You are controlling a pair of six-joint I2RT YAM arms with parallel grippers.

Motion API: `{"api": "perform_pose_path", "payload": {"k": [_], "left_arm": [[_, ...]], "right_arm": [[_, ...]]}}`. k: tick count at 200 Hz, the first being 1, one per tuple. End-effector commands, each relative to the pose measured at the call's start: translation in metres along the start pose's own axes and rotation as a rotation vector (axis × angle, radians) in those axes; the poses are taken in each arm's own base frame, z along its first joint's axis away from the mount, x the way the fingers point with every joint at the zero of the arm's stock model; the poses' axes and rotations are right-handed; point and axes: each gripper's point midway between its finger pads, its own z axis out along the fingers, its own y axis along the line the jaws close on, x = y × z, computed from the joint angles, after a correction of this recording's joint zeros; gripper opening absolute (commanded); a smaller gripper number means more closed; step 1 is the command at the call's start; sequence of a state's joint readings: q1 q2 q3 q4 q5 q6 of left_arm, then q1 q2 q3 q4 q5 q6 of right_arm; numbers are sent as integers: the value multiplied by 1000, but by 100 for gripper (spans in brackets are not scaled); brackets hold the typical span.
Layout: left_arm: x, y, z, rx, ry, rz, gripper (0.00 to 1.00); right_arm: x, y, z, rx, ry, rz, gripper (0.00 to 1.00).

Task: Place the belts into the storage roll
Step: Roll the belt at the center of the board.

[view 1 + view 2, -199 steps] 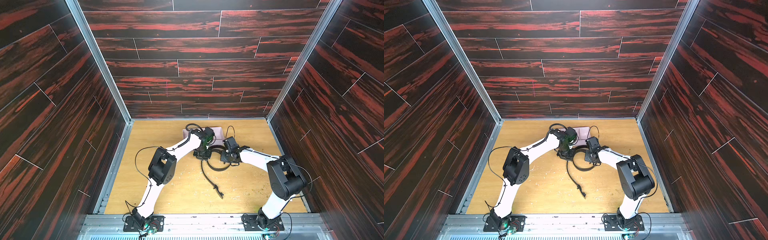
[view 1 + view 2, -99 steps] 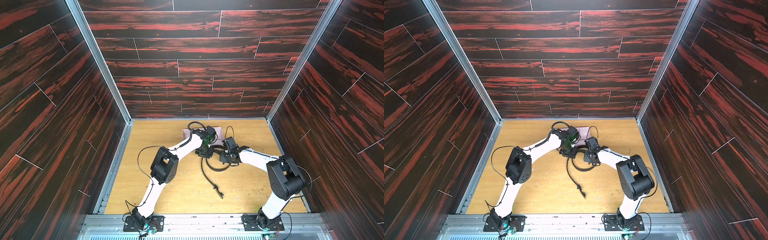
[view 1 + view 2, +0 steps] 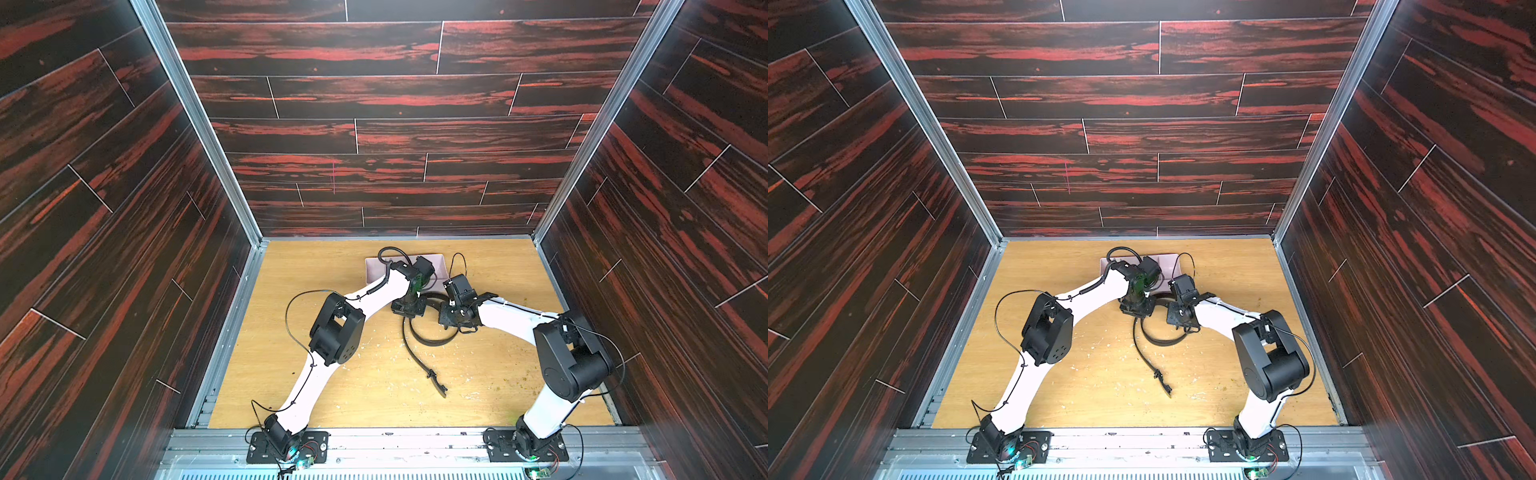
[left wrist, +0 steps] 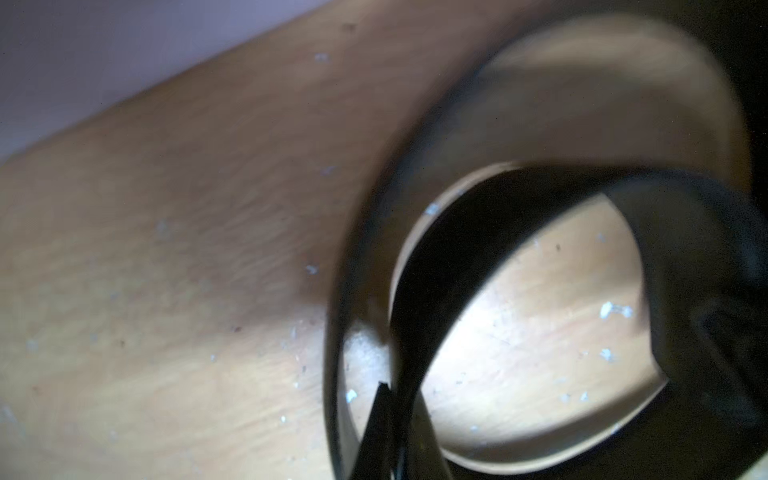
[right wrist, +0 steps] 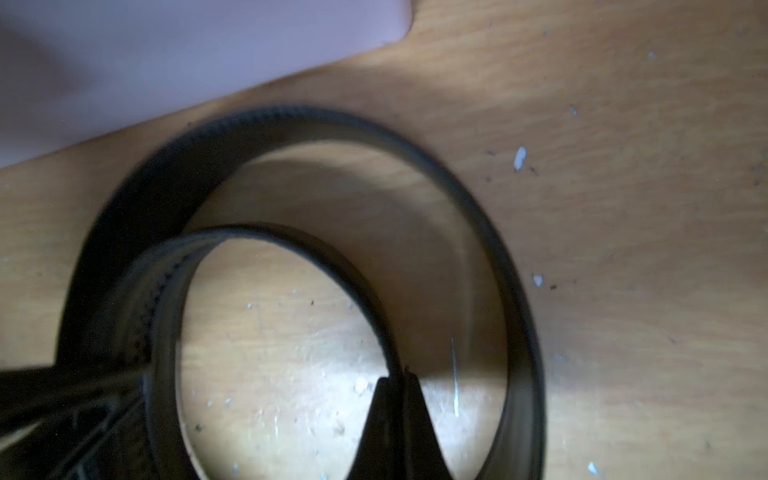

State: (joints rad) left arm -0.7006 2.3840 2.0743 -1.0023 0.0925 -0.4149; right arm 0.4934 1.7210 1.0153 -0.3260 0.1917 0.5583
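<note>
In both top views the belt [image 3: 432, 342] [image 3: 1163, 341] lies on the desk [image 3: 498, 374] just in front of the tray [image 3: 376, 270] [image 3: 1109, 270], with none of it inside. It forms a loop close to the tray's front wall, and one end [image 3: 438, 384] trails farther away from the tray. The left hand [image 3: 409, 309] and right hand [image 3: 448, 321] both reach down onto that loop, but from above their own bodies hide the contact.

The wrist views show it. The belt [image 4: 436, 249] [image 5: 291, 124] stands on edge in two coils, one inside the other. The left hand [image 4: 395, 415] is pressed together on the inner coil, and the right hand [image 5: 401, 399] pinches the same coil. A strip of bare desk separates the outer coil from the tray [image 5: 208, 50]. The trailing end shows only from above. The left arm covers much of the tray's inside there.
</note>
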Motion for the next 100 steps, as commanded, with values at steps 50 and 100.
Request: {"api": "perform_pose_path", "payload": {"k": [50,100], "left_arm": [[26,20,-17,-82,79,6,0],[32,39,-23,-115,107,28,0]], "right_arm": [[46,24,-77,-201,6,-130,76],[113,65,-106,-308,37,-384,76]]}}
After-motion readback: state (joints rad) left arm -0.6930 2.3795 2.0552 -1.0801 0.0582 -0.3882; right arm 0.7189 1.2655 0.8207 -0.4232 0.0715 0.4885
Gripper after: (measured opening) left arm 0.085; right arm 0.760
